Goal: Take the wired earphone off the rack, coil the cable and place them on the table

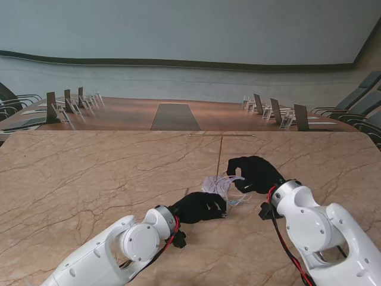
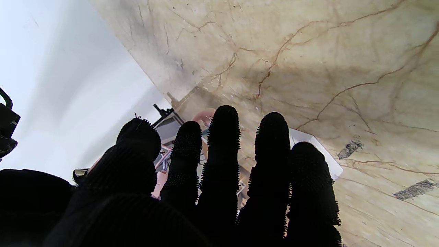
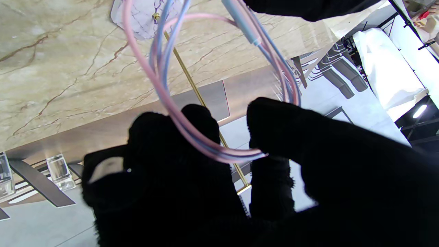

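The earphone cable (image 1: 231, 189), pink and pale blue, hangs in several loops (image 3: 161, 85) between my two black-gloved hands, above the table. My right hand (image 1: 256, 173) pinches the loops between thumb and fingers (image 3: 192, 127). My left hand (image 1: 199, 207) meets the other side of the coil. Its fingers (image 2: 223, 144) lie straight and close together, and strands of cable (image 2: 165, 155) pass between thumb and forefinger. The thin gold rack (image 1: 219, 154) stands just beyond the hands, its pole (image 3: 187, 68) rising from a white marble-patterned base (image 3: 137, 20). The earbuds themselves are hidden.
The marble table (image 1: 89, 179) stretches wide to my left and right. Beyond its far edge is a brown conference table (image 1: 175, 116) with chairs and clear name stands (image 1: 280, 113). A white flat piece (image 2: 317, 151) shows past my left fingers.
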Controlling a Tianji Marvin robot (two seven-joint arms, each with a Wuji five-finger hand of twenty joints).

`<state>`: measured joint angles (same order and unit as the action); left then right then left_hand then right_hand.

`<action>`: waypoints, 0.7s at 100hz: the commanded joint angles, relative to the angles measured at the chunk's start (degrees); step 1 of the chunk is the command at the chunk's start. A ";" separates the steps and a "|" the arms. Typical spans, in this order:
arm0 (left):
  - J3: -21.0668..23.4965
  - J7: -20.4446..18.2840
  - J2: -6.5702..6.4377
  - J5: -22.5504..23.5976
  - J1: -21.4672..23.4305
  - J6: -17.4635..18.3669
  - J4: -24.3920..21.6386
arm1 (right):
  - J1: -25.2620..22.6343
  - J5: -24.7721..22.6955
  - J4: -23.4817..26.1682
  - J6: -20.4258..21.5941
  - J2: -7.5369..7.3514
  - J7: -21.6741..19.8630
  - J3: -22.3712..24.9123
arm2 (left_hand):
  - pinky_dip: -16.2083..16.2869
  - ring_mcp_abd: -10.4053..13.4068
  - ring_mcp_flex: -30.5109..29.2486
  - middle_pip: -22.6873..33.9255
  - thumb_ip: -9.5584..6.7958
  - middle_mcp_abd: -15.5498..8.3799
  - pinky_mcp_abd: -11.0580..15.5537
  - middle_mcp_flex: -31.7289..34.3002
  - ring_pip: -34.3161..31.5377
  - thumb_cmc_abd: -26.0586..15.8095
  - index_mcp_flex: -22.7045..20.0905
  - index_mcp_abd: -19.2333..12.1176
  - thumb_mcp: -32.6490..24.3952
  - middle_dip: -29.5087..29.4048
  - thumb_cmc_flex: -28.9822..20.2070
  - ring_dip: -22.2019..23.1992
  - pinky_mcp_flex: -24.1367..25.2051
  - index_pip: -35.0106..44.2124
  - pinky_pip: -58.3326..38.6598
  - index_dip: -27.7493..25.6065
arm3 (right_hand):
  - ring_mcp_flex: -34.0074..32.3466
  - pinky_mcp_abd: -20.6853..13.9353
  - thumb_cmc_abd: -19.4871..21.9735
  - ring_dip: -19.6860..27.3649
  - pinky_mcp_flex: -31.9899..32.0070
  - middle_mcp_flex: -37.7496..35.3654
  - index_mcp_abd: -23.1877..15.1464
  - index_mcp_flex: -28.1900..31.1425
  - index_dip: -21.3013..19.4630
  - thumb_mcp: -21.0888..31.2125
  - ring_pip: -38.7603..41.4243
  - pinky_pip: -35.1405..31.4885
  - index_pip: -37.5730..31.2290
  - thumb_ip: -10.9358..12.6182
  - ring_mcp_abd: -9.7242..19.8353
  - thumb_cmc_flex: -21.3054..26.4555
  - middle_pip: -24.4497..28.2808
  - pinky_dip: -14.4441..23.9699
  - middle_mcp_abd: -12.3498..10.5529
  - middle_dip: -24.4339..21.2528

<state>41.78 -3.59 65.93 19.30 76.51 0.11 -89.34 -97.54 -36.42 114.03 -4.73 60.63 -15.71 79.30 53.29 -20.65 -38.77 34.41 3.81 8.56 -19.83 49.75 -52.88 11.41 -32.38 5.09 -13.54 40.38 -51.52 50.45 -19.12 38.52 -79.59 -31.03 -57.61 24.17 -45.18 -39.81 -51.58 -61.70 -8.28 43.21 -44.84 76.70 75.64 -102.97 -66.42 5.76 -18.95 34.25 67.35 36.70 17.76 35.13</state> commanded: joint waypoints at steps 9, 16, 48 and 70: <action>-0.21 0.01 0.13 -0.28 0.10 0.03 0.01 | -0.42 0.25 0.70 0.07 0.04 -0.34 -0.35 | -0.92 0.00 1.79 -1.23 0.65 0.56 0.63 -1.27 1.03 -0.03 1.25 0.56 -0.43 -0.97 2.30 -0.70 1.54 -1.52 0.76 0.86 | -2.71 -4.72 2.40 -0.35 -3.55 0.03 -1.17 2.24 -0.11 1.36 4.58 -7.04 -6.90 -0.71 -9.75 2.66 1.95 -0.54 9.92 0.13; -0.37 0.02 0.27 -0.87 -0.10 0.03 0.07 | -0.44 0.28 0.77 -0.07 0.00 -0.50 -0.49 | -1.03 -0.10 2.00 -1.44 0.54 0.73 0.61 -1.47 1.27 -0.05 1.24 0.75 -0.85 -1.15 2.64 -0.80 1.83 -1.88 0.97 1.01 | -2.71 -4.59 2.38 -0.36 -3.48 0.02 -1.17 2.24 -0.11 1.40 4.58 -7.03 -6.91 -0.70 -9.75 2.74 1.95 -0.50 9.92 0.13; -1.00 -0.17 0.57 -2.15 -1.04 0.25 0.10 | -0.46 0.52 0.78 -0.94 0.02 -0.52 -1.18 | -1.45 0.03 2.66 -1.72 0.45 0.73 0.72 -2.36 2.04 1.79 1.94 1.47 -11.42 -1.77 9.93 -1.10 2.55 -3.71 1.42 1.93 | -2.68 -4.39 2.32 -0.34 -3.47 0.06 -0.91 2.20 -0.08 1.35 4.52 -6.95 -6.93 -0.81 -9.80 2.87 1.90 -0.38 10.05 0.12; -1.46 0.02 0.76 -2.34 -1.47 0.22 0.21 | 0.24 1.08 0.46 -1.54 0.06 -0.45 -1.93 | -1.31 -0.23 1.15 -0.63 1.41 0.39 0.24 -0.52 1.93 3.82 0.84 1.15 -13.34 -1.37 10.18 -1.35 1.41 -2.34 0.79 1.25 | -2.70 -4.37 2.19 -0.31 -3.47 0.06 -0.85 2.26 0.00 1.39 4.39 -6.91 -6.93 -0.86 -10.06 2.94 1.89 -0.30 10.15 0.11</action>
<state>40.54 -3.63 66.17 17.16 74.99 0.34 -89.08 -97.47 -35.74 114.38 -6.05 60.50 -16.16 77.77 52.02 -20.65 -36.71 33.43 3.81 9.54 -19.67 48.63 -51.39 12.56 -31.74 6.49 -25.54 39.88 -42.79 49.61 -17.06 36.58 -78.14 -29.44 -57.61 24.29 -45.18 -39.81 -51.58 -61.70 -8.12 43.21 -44.84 76.70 75.64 -103.01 -66.43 5.75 -19.04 34.29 67.35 36.69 17.85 35.13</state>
